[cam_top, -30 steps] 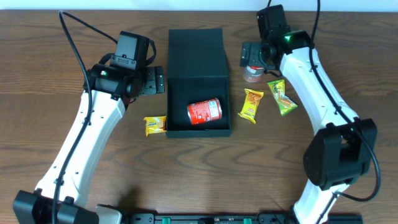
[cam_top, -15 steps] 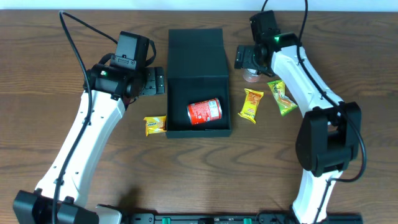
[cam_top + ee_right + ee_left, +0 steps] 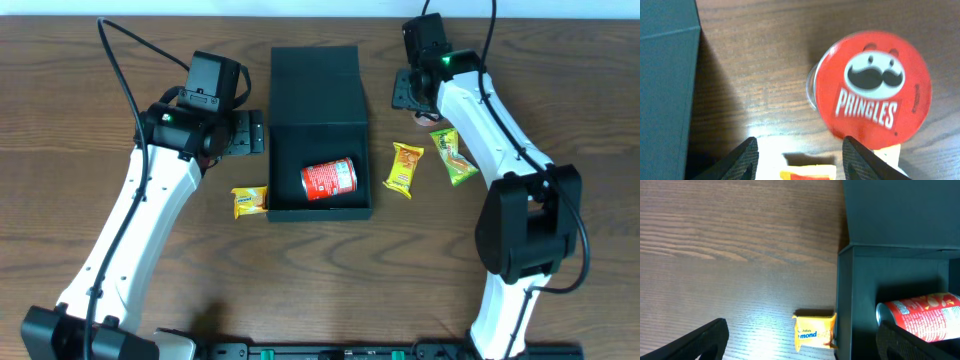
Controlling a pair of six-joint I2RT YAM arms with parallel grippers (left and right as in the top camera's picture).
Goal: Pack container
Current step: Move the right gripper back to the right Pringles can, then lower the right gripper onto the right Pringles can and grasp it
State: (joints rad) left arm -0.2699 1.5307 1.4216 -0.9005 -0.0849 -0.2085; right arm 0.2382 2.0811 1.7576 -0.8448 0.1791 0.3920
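Overhead: the container sits mid-table with its flap lid thrown back on the far side and its cavity open upward. One lying can, red, rests on its side inside, its long axis roughly across the container's width and a little askew. The right gripper hangs just off the container's far right corner, beside the lid. The left gripper hangs just beside the container's left wall. Right of the container lie a yellow packet and, farther out, a green packet. An almond packet lies at the container's near left corner. The standing Pringles can is all but hidden under the right wrist in this view.

Left wrist: the fingers are spread wide and hold nothing. Between them lie wood, the container's left wall with a strip of its cavity, and the almond packet, which this view shows up against that wall. The lying can shows inside.

Right wrist: this view gives what overhead cannot. The standing Pringles can is upright, long axis vertical, printed lid facing the camera, and well clear of the container's wall. The fingers stand partway apart and are empty. The can sits beyond the fingertips and off toward the finger farther from the container, not in the gap.

Judgement: the right arm is much the nearer to this can. It likely needs to shift away from the container to centre the can before closing.
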